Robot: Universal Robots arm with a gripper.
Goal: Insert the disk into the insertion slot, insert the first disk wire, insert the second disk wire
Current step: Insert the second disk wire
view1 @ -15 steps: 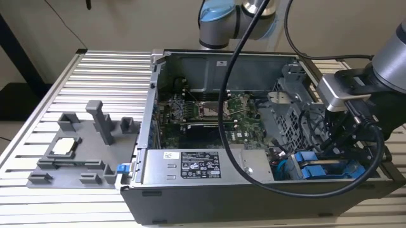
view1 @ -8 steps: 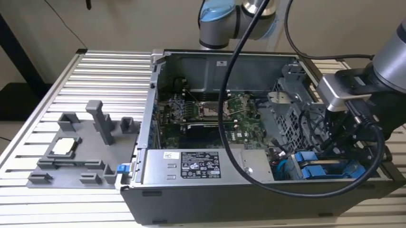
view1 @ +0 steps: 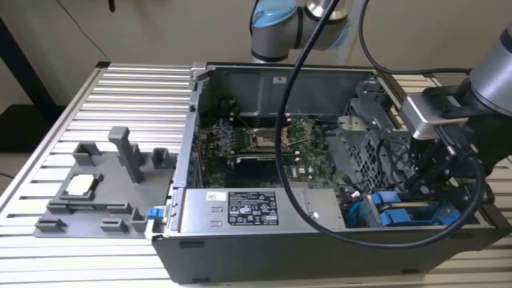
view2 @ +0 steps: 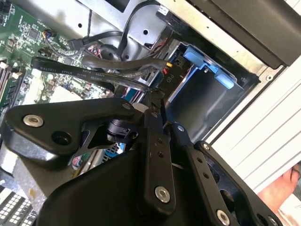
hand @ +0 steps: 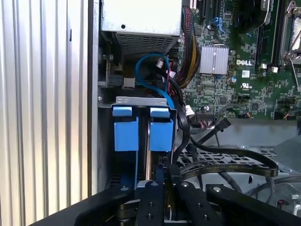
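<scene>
Disk [hand: 149, 134] in slot, partly behind jaws

My pincer [hand: 162, 176] is cut off by the first wrist view's edge, and its tips press so close together against the dark bay that I cannot tell what, if anything, sits between them. The disk [hand: 148, 141] shows me little more than its blue carrier tabs — its metal body is sunk in the bay, hidden. In the exterior view my own arm [view1: 480, 90] covers the case's [view1: 320, 252] corner there. A black ribbon cable [hand: 230, 162] runs to my fingertips, its end unseen.
</scene>
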